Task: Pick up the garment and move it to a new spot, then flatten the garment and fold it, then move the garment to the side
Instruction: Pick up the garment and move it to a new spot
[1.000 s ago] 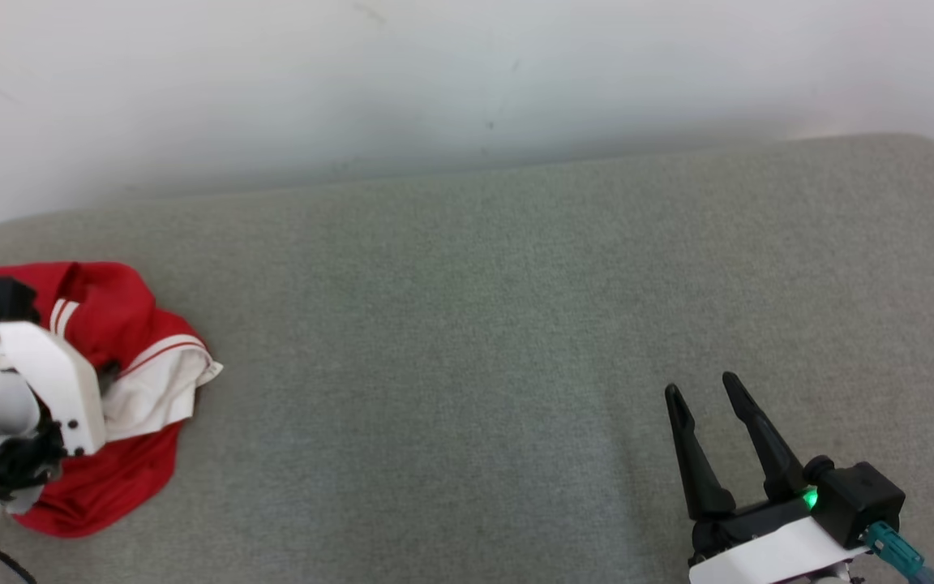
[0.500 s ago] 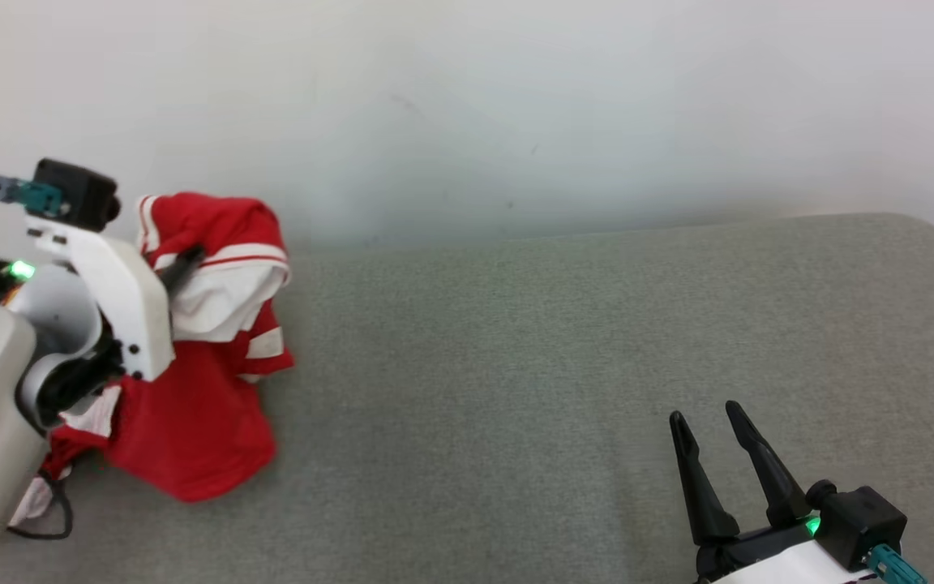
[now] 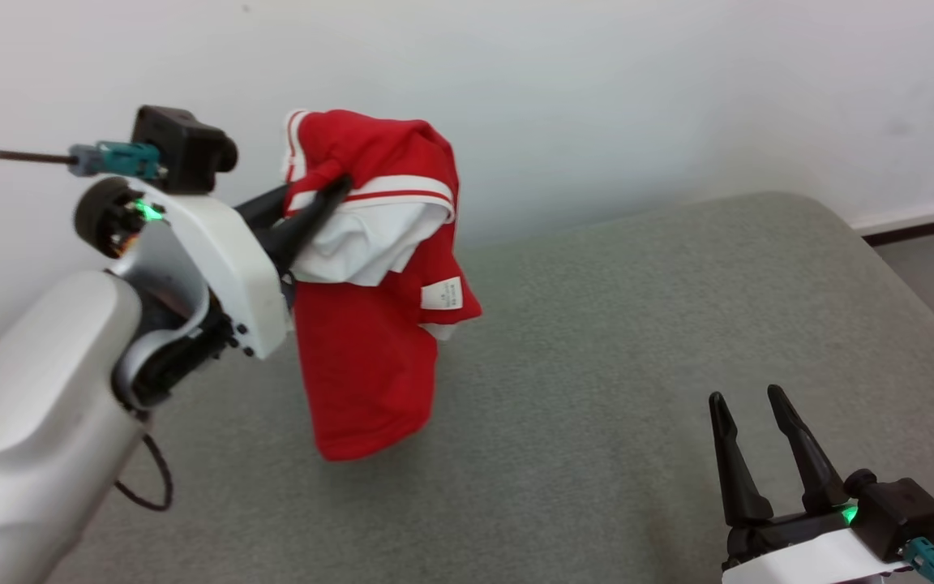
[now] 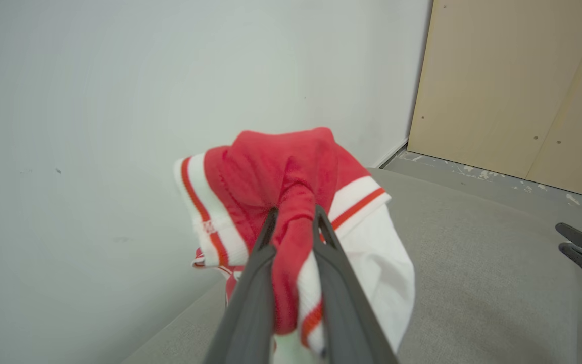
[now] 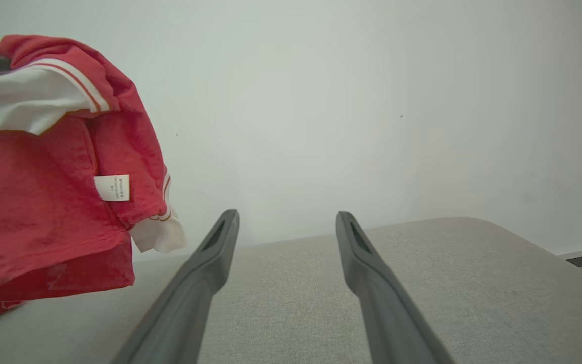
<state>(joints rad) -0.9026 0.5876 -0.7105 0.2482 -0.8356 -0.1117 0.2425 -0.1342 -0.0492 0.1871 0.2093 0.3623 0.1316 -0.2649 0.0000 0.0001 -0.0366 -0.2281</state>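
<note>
We have the garment point(image 3: 362, 357) up! Our left hand point(image 3: 321, 195) is clamped on a bunch of red cloth by the striped trim. The garment hangs from it over the left part of the grey surface point(image 3: 597, 324), with its hem low, and we cannot tell if it brushes. Our right hand point(image 3: 745, 395) sits at the near right, fingers apart and empty. By our reckoning the pick-up is done, and the set-down, flattening, folding and the move aside are all to come.
</note>
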